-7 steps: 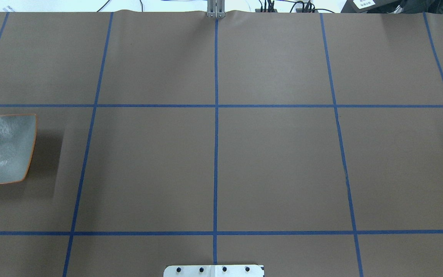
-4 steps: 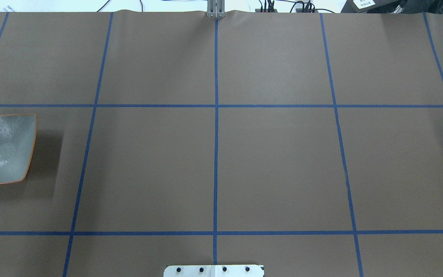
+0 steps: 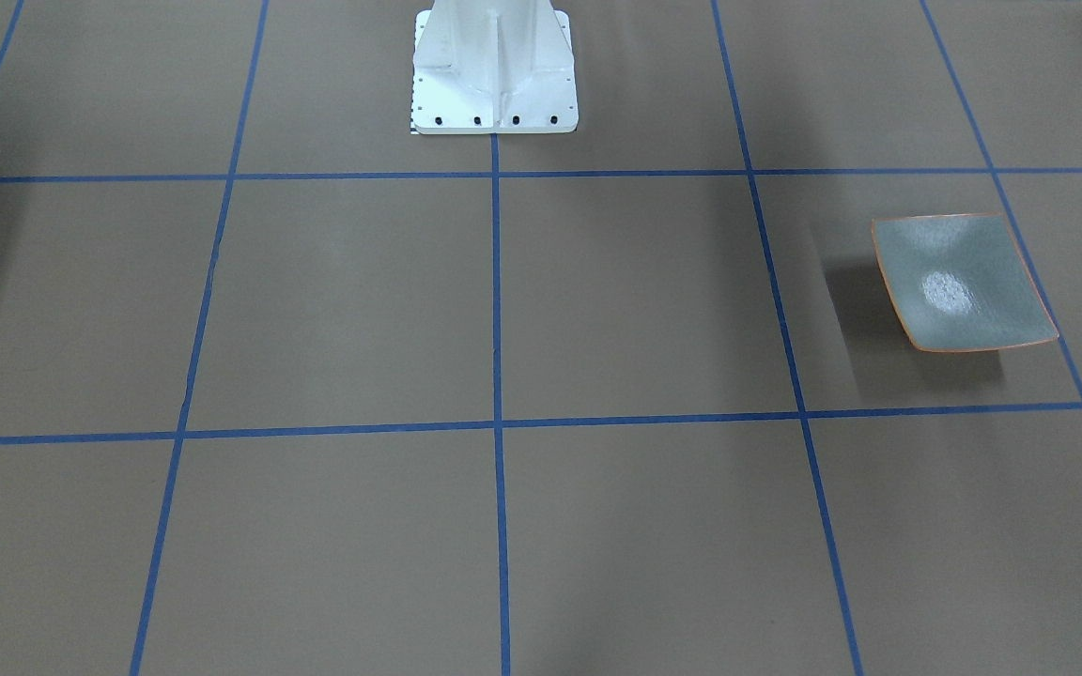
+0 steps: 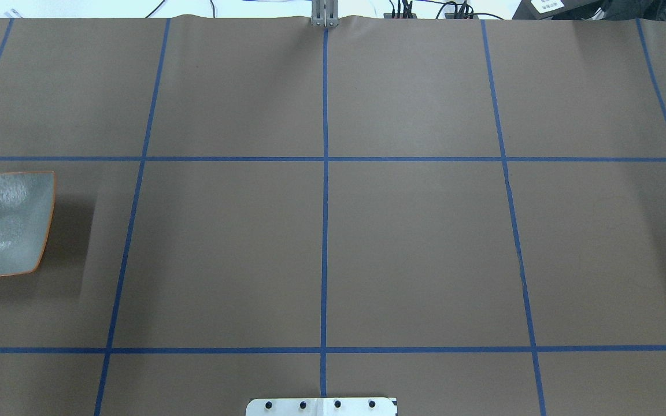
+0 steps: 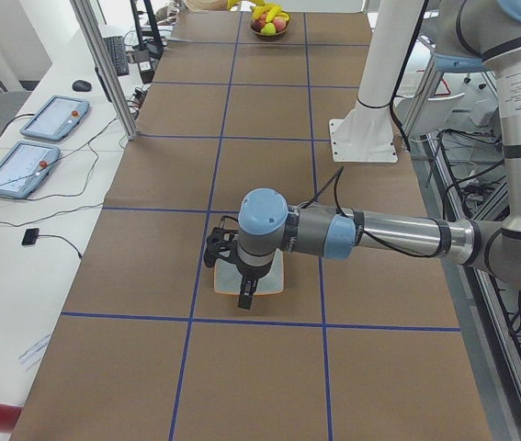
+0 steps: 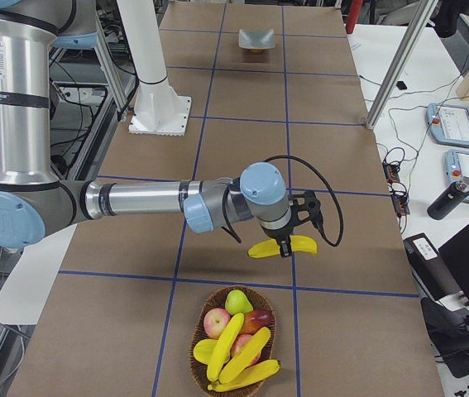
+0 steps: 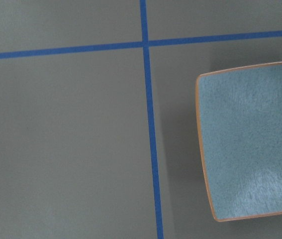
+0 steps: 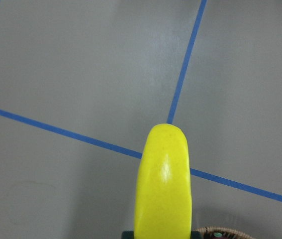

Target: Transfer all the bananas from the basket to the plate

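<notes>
My right gripper is shut on a yellow banana and holds it above the table, just beyond the basket. The right wrist view shows this banana close up, over a blue tape crossing. Three more bananas lie in the basket with other fruit. The grey-green plate with an orange rim is empty at the table's far left; it also shows in the front view and the left wrist view. My left gripper hovers over the plate; I cannot tell whether it is open.
Apples and a pear lie among the bananas. The white robot base stands at the table's near middle edge. Blue tape lines grid the brown table. Tablets and cables lie on the side desk.
</notes>
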Robot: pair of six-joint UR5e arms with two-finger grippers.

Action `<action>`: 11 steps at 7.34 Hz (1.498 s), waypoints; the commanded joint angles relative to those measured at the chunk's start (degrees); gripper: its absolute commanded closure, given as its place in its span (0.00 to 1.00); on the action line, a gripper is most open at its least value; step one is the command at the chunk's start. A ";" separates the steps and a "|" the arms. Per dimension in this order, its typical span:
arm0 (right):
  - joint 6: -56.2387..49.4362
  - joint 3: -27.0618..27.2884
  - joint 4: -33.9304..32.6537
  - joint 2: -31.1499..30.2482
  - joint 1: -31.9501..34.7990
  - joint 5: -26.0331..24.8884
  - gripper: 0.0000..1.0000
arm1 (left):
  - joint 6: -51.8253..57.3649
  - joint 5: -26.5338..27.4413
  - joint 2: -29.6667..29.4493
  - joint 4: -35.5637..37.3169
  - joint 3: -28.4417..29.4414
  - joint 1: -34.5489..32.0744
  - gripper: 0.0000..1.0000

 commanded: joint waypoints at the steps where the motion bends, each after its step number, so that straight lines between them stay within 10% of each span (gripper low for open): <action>1: 18.10 6.76 0.01 1.53 -1.00 1.40 1.00 | -0.20 -0.03 -2.08 -16.31 -0.21 0.00 0.00; 6: 50.66 12.57 0.01 13.13 -11.62 -2.61 1.00 | -23.45 -3.55 -4.12 -36.71 -1.01 6.39 0.00; 11: 74.93 13.81 0.01 25.51 -31.04 -21.08 1.00 | -61.76 -2.76 -27.01 -36.76 -1.01 22.82 0.00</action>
